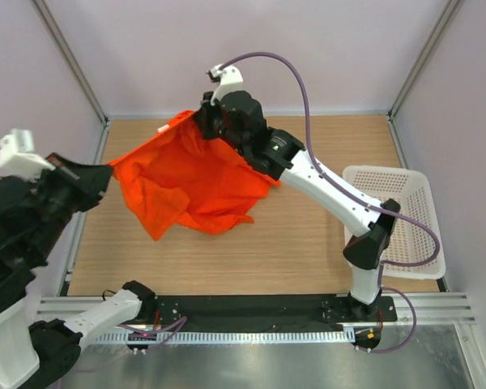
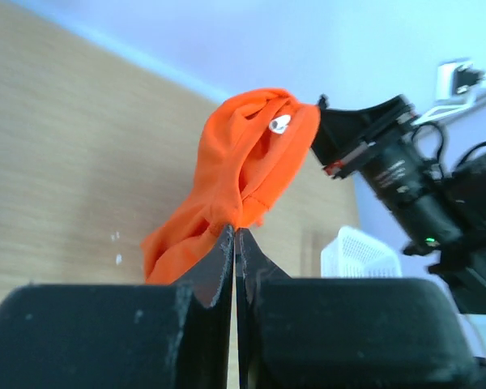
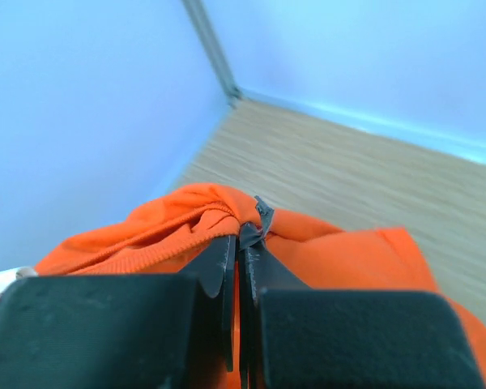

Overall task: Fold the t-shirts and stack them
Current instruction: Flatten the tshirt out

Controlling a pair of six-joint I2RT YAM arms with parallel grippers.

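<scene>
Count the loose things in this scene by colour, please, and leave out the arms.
Orange-red: 1, the t-shirt
White: 1, the lattice basket
Total: 2

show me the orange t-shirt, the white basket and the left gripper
t-shirt point(image 1: 194, 182): top external view, middle of the spread fabric
white basket point(image 1: 398, 186): top external view, bare lattice floor
left gripper point(image 2: 236, 235): left wrist view, between its shut fingertips, pinching the cloth

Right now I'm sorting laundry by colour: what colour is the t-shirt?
Plain orange-red t-shirt, no print, clearest from the top camera.
</scene>
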